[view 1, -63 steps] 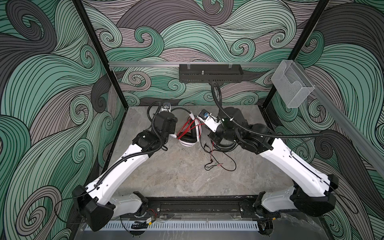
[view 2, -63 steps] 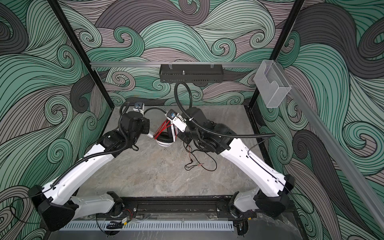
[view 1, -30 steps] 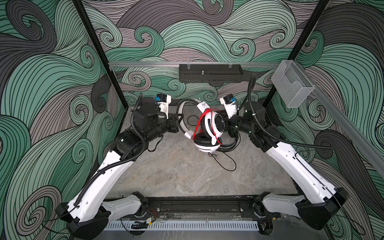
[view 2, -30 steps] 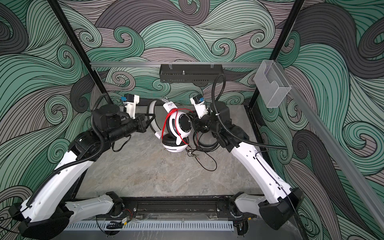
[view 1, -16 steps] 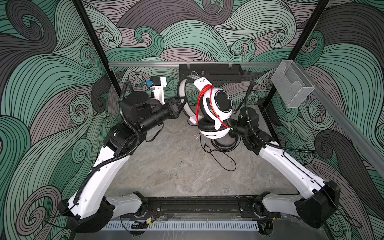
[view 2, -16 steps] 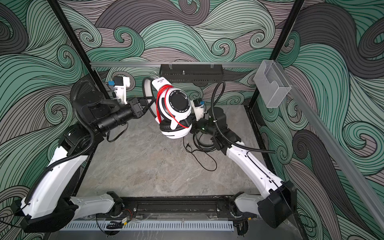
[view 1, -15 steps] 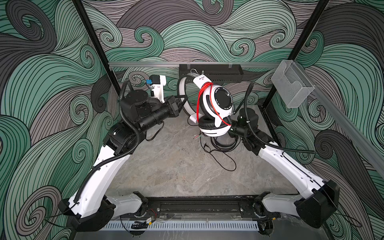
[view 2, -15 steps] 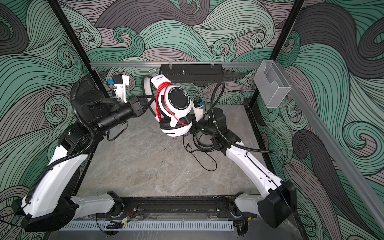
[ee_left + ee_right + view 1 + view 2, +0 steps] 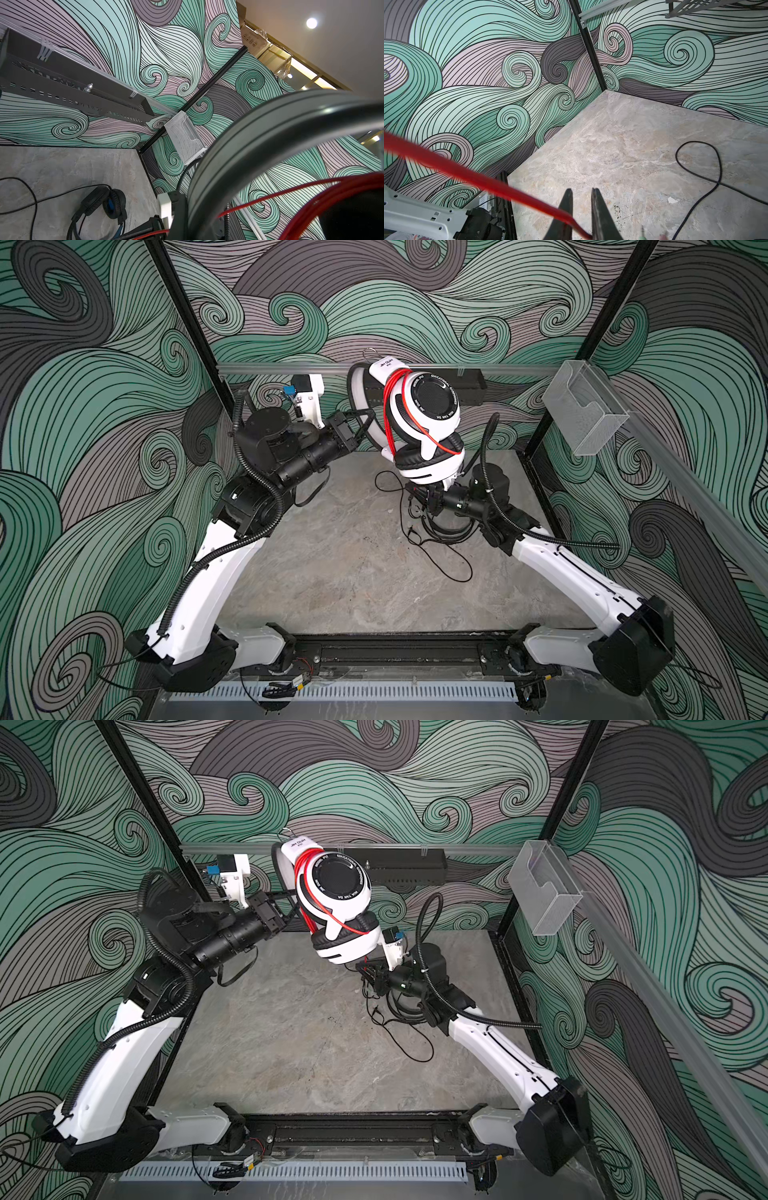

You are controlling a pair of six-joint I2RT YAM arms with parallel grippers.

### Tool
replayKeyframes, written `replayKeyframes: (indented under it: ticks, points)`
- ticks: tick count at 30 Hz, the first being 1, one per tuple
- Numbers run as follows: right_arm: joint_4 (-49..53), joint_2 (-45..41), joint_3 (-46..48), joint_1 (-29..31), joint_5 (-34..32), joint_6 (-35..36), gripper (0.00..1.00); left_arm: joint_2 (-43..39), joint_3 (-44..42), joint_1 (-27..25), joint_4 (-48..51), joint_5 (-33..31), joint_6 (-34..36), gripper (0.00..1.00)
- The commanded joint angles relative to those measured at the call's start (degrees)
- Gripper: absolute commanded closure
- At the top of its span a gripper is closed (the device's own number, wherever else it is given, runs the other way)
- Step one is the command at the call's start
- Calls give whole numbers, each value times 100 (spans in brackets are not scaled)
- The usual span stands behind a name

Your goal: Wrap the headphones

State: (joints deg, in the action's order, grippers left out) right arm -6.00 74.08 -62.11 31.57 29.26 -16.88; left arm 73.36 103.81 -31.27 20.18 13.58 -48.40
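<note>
The white headphones (image 9: 428,414) (image 9: 336,886) hang high above the table, black-centred cup facing up, with the red cable (image 9: 390,414) wound round cup and band. My left gripper (image 9: 365,423) (image 9: 287,903) is shut on their headband (image 9: 259,133), which hides most of its fingers in the left wrist view. Just below the lower cup, my right gripper (image 9: 417,494) (image 9: 365,971) (image 9: 581,190) is part open, with the free red cable (image 9: 467,172) across its jaws. The black headphones (image 9: 108,203) (image 9: 451,526) with blue accents lie on the table under the right arm.
The black headphones' cable (image 9: 451,568) (image 9: 699,166) loops loose across the table's middle and right. A silver-grey metal mesh holder (image 9: 582,414) hangs on the right rail, and a black perforated bracket (image 9: 407,869) sits on the back rail near the raised headphones.
The left arm has lifted the white headphones from near the table to high by the back rail. The right gripper is now beneath them, part open, with the red cable across its jaws.
</note>
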Motion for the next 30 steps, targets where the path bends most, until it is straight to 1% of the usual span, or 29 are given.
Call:
replayKeyframes:
  ticks: [1, 6, 11, 15, 18, 20, 26, 28, 30]
  points:
    - [-329, 283, 52, 90, 124, -106, 82, -99, 215, 33, -771, 211, -429, 100]
    - [-576, 847, -260, 278, 272, -196, 87, -116, 40, 33, -966, 281, -637, 100]
    - [-773, 1140, -451, 383, 314, -326, 87, -155, -40, 27, -1068, 234, -705, 100]
    - [-885, 1261, -403, 457, 347, -421, 79, -93, 41, 50, -1144, 249, -745, 100]
    - [-894, 1299, -364, 507, 361, -429, 75, -53, 52, 50, -1166, 257, -765, 100]
    - [-911, 1319, -339, 526, 388, -447, 74, -35, 30, 59, -1183, 269, -791, 100]
    - [-781, 1305, -172, 548, 392, -326, 78, -62, -29, 94, -1265, 181, -855, 100]
    - [-789, 1263, -61, 544, 383, -315, 81, -82, -43, 112, -1237, 84, -855, 100]
    - [-765, 1232, 26, 543, 390, -309, 87, -123, -105, 135, -1259, -72, -892, 100]
